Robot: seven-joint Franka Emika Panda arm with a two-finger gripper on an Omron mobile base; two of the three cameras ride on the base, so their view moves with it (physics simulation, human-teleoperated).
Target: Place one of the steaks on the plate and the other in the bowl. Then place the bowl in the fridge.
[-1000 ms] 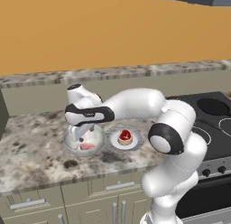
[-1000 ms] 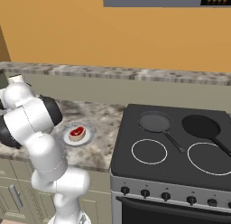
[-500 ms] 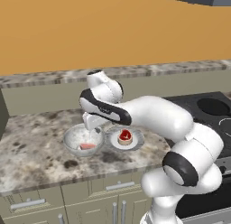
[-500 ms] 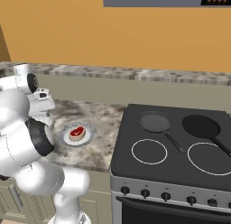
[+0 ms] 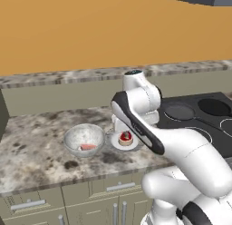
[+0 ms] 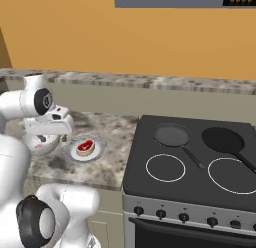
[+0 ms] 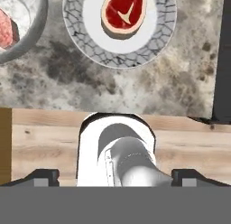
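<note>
Two steaks placed, one on the plate and one in the bowl, both near the front edge of the speckled stone counter (image 5: 36, 151).
The round deep-red steak with a white mark and tan edge (image 7: 124, 13) lies in the white centre of the round shallow plate with a grey speckled rim (image 7: 164, 24). The elongated pale-pink steak (image 5: 88, 147) lies at the bottom of the deep whitish-grey mottled bowl (image 5: 72, 138). Bowl and plate stand just beside each other, the plate on the side nearer the black stovetop (image 6: 200, 162). The two-finger gripper (image 7: 115, 175) hangs above the counter's front edge, jaws spread wide, gripping nothing. The fridge is not identifiable.
</note>
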